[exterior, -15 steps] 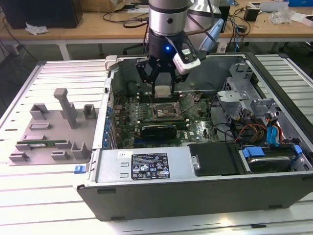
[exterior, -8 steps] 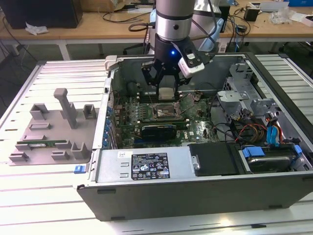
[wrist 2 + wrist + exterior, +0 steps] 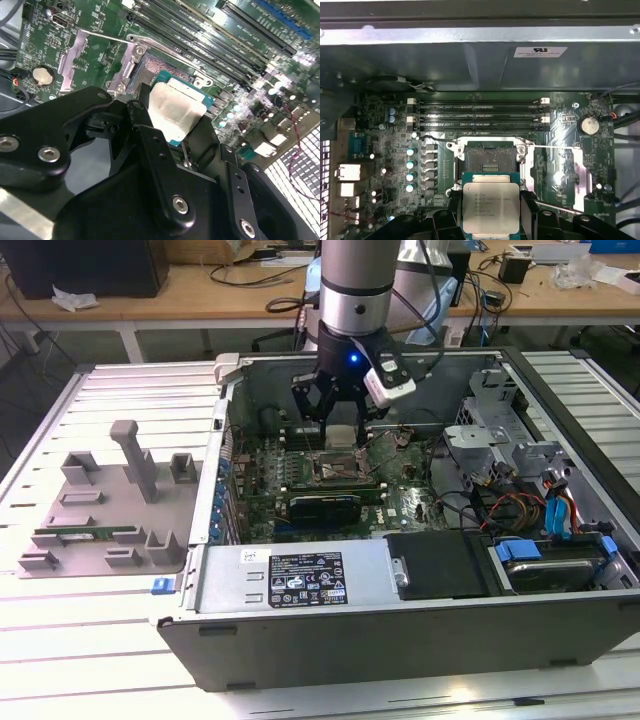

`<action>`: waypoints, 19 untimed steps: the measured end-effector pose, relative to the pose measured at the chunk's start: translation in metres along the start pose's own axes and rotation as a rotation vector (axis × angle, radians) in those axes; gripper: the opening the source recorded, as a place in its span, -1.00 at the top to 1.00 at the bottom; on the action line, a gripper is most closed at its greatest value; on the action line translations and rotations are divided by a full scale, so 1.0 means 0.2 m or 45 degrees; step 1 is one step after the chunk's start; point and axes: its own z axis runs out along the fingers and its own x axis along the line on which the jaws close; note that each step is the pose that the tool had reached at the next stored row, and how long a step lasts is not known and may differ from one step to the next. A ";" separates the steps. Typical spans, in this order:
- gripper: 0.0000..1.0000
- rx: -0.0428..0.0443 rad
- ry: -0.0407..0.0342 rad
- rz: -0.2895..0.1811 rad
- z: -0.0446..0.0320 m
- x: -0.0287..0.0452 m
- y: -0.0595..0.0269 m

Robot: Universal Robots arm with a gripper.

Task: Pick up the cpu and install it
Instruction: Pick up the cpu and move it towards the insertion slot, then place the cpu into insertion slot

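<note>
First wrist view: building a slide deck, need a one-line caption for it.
Claw gripping the cpu by its edges, poised over the open socket on the motherboard.

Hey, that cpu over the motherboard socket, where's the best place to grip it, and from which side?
By two opposite thin edges, coming from above. The cpu is flat, metal top up, so only its rims offer purchase, and its underside should probably stay free for the socket. The pincer holds it so.

Black fingers (image 3: 150,142) hide part of the cpu (image 3: 175,112) in the second wrist view. In the first wrist view, the picture's edge cuts off one side of the cpu, which covers part of the socket (image 3: 487,157).
</note>
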 end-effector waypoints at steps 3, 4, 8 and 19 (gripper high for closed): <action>-0.09 0.000 0.0002 -0.002 0.030 -0.001 0.013; -0.09 0.000 0.0001 -0.003 0.049 -0.001 0.021; -0.09 0.000 0.0003 -0.005 0.090 -0.002 0.033; -0.09 -0.003 0.0005 -0.008 0.117 -0.003 0.037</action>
